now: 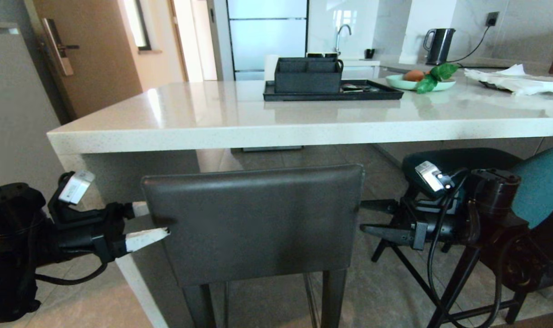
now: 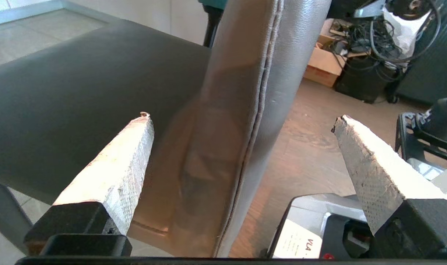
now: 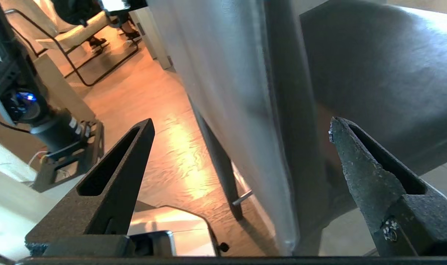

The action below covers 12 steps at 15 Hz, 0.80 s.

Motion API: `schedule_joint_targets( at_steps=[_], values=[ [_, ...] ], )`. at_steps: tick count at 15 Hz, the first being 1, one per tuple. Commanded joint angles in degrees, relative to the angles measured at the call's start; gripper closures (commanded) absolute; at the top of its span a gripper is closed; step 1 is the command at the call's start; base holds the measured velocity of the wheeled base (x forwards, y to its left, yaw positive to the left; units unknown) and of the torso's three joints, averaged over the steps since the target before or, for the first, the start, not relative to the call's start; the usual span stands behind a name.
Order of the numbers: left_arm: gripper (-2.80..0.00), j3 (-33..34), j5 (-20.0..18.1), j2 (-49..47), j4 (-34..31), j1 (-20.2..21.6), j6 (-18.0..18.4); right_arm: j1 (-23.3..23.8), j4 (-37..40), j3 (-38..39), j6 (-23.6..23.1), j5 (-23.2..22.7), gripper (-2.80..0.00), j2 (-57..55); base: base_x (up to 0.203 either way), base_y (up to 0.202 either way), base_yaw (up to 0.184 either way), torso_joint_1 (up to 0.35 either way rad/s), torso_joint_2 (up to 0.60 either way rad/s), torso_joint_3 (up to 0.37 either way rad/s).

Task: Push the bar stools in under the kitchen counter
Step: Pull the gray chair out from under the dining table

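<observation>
The dark grey bar stool's boxy backrest [image 1: 253, 223] stands in front of me, its seat partly under the white speckled kitchen counter [image 1: 276, 132]. My left gripper [image 1: 154, 223] is open at the backrest's left edge, white-taped fingers [image 2: 135, 147] straddling the backrest edge [image 2: 242, 92]. My right gripper [image 1: 365, 217] is open at the right edge; in the right wrist view the backrest [image 3: 242, 73] stands between its dark fingers [image 3: 352, 154]. The teal bar stool [image 1: 543, 187] stands to the right behind my right arm, partly hidden by it.
The counter's white end panel [image 1: 135, 282] runs down by my left gripper. On the counter stand a black tray with an organiser [image 1: 331, 91], a plate of fruit [image 1: 422, 82], a kettle [image 1: 438, 45] and white paper [image 1: 513, 79]. A door [image 1: 89, 54] is at the far left.
</observation>
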State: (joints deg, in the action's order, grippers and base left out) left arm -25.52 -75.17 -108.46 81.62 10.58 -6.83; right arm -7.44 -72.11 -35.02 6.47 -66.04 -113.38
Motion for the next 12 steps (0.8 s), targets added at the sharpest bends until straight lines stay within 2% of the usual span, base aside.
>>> schedule_joint_targets(
  at_steps=[1,5,12],
  values=[
    [-2.8,0.6,-0.5,0.5,0.6,0.1,0.0,0.2,-1.6,-1.0,-0.1,-0.4,-2.8,-1.1,0.0,0.0,0.0,0.0,0.0,0.0],
    [-2.8,0.7,-0.5,-0.1,0.5,-0.3,0.0,-0.9,-5.7,-6.7,-3.0,-1.3,-2.8,-4.9,0.0,0.0,0.0,0.0,0.0,0.0],
    [-2.8,-0.8,-0.5,-1.3,0.6,-1.3,0.1,-5.0,-6.1,-7.0,-3.3,-1.7,-2.8,-7.6,0.0,0.0,0.0,0.0,0.0,0.0]
  ],
)
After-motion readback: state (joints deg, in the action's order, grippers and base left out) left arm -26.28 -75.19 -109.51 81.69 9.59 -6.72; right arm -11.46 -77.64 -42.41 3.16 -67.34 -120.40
